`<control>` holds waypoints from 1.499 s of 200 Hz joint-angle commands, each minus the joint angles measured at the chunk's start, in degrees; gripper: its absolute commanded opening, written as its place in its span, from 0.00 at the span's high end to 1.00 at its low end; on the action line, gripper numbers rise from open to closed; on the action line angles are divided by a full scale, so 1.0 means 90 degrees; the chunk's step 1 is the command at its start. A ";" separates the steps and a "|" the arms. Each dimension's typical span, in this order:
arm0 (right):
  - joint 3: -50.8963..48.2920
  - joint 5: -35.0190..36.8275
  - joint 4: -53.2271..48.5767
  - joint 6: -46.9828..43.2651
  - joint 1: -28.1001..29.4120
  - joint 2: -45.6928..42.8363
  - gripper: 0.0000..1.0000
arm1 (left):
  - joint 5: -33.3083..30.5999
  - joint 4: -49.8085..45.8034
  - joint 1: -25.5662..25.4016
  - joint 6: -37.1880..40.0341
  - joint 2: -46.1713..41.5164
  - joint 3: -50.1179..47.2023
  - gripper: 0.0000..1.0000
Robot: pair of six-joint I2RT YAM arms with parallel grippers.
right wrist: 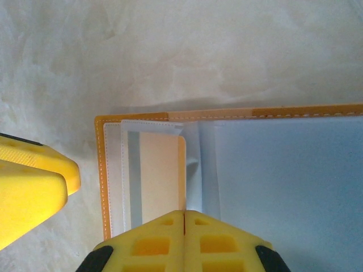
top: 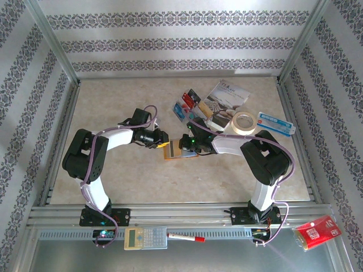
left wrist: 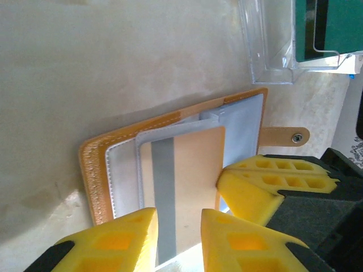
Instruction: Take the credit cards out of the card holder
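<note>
The orange card holder lies open on the table between my two grippers. A tan credit card with a grey stripe sits in its top clear sleeve. My left gripper hovers over that card's near end, jaws a little apart, with the card flat beneath the gap and nothing pinched. My right gripper is shut, its tips down on the card holder at the edge of the tan card. Its fingers touch the card's side. Other credit cards lie loose farther back.
A brochure, a tape roll and a white-and-blue box lie at the back right. A teal card lies behind a clear plastic piece. On the front rail sit a calculator, a marker and a red packet.
</note>
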 commanded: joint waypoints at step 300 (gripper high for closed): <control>-0.0396 -0.0179 0.0209 -0.0028 -0.0317 -0.0104 0.97 | 0.0311 0.0094 -0.0284 -0.0037 0.0169 0.0370 0.78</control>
